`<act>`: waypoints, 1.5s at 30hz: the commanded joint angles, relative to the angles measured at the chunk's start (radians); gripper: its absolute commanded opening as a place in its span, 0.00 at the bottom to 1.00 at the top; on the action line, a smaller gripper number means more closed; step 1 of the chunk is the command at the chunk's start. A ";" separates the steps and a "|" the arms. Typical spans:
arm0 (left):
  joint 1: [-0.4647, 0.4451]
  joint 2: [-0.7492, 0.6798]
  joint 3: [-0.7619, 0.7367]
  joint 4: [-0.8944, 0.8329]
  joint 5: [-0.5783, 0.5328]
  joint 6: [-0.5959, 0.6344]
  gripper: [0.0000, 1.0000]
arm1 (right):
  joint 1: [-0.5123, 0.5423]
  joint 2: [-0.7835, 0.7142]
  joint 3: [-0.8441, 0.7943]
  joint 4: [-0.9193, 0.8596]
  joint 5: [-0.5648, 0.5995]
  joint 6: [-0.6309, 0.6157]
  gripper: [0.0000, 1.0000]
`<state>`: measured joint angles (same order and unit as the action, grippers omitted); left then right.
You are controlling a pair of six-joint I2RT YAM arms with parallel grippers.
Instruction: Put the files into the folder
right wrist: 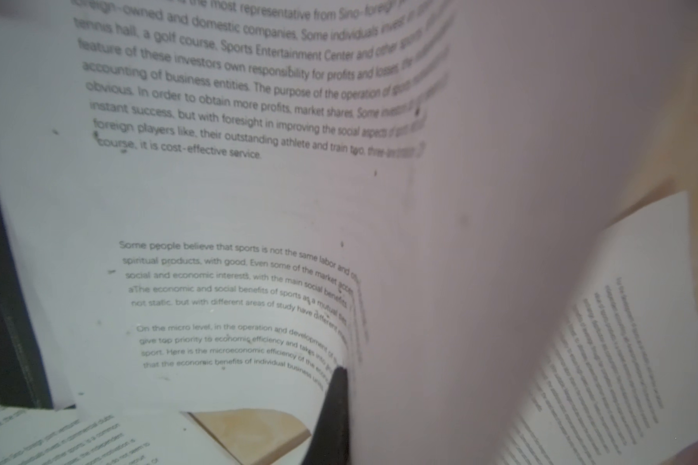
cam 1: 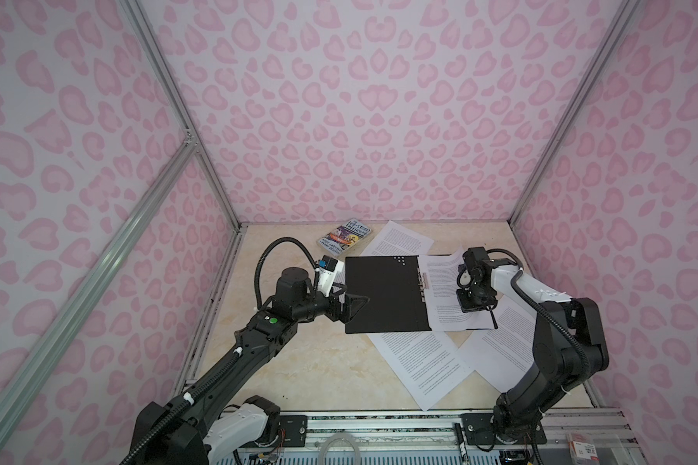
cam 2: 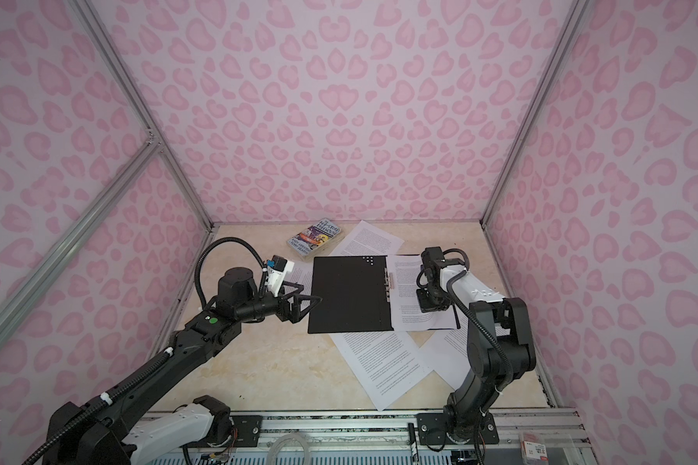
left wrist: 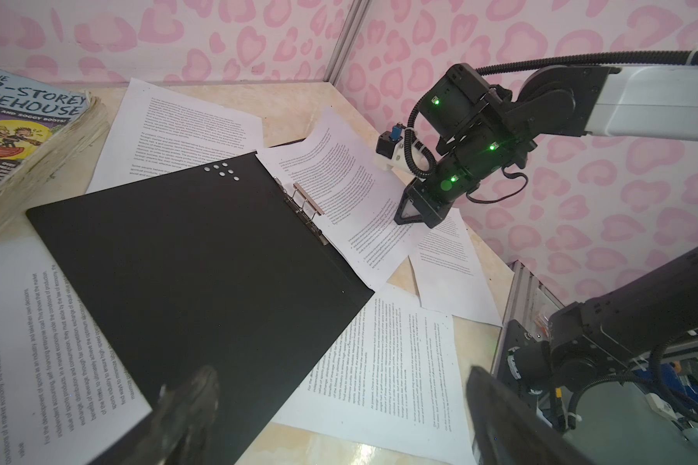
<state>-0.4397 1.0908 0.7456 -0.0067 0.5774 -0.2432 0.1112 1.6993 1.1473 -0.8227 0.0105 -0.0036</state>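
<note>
Right now the folder (cam 1: 383,294) lies open & flat at mid desk (cam 1: 299,362), black inside up. Its metal clip (cam 1: 424,286) runs along the spine.

The files (cam 1: 420,362) are only partly in. A top sheet (cam 1: 444,282) rests on the folder's right half, w/ at least one more sheet under it. In the left wrist view that top sheet (left wrist: 339,181) has its far corner curling up off the pile. The rest lie loose on the desk:
- one beyond the folder's far edge
- one poking out from under its left edge
- two at the near-right side, overlapping, their far ends tucked under the folder

The right gripper (cam 1: 475,305) points down onto the top sheet near its outer edge, jaws closed. In the right wrist view the paper (right wrist: 238,201) buckles up against a black fingertip (right wrist: 336,402), so the jaws look pinched on that sheet. The other fingertip is hidden behind the raised paper.

The left gripper (cam 1: 356,294) sits over the folder's left edge, jaws spread wide & holding nothing. In the left wrist view the folder (left wrist: 202,273) & a near sheet show btw its two blurred fingers (left wrist: 194,402). Neither tip touches the flap.

A colourful paperback book (cam 1: 345,237) lies at the far side, just off the folder's far-left corner, clear of both grippers.
</note>
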 commanded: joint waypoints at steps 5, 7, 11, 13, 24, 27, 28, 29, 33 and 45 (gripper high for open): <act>0.001 0.009 0.017 0.005 0.012 -0.003 0.97 | -0.001 -0.005 -0.005 -0.006 -0.005 -0.002 0.00; 0.001 0.012 0.018 0.005 0.013 -0.006 0.97 | -0.001 -0.002 0.001 -0.007 -0.011 0.004 0.00; 0.000 0.018 0.020 0.004 0.016 -0.008 0.97 | -0.007 0.006 0.015 -0.013 -0.032 0.018 0.00; 0.001 0.019 0.020 0.005 0.016 -0.010 0.97 | -0.011 0.011 0.020 -0.018 -0.033 0.022 0.00; 0.001 0.028 0.023 0.005 0.021 -0.014 0.97 | -0.051 0.004 0.016 -0.014 -0.085 0.031 0.00; 0.000 0.035 0.027 0.002 0.022 -0.015 0.97 | -0.050 0.005 0.017 -0.015 -0.086 0.027 0.00; 0.001 0.037 0.028 0.000 0.024 -0.015 0.97 | -0.049 0.006 0.019 -0.018 -0.086 0.027 0.00; 0.001 0.038 0.028 -0.001 0.024 -0.016 0.97 | -0.049 0.009 0.019 -0.018 -0.090 0.028 0.00; 0.001 0.044 0.029 0.002 0.027 -0.018 0.97 | -0.048 0.010 0.017 -0.014 -0.105 0.039 0.00; 0.001 0.052 0.031 0.007 0.030 -0.021 0.97 | -0.050 0.027 0.023 -0.009 -0.133 0.063 0.00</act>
<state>-0.4397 1.1408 0.7616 -0.0135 0.5953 -0.2691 0.0628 1.7168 1.1633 -0.8280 -0.1131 0.0494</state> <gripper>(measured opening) 0.975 0.046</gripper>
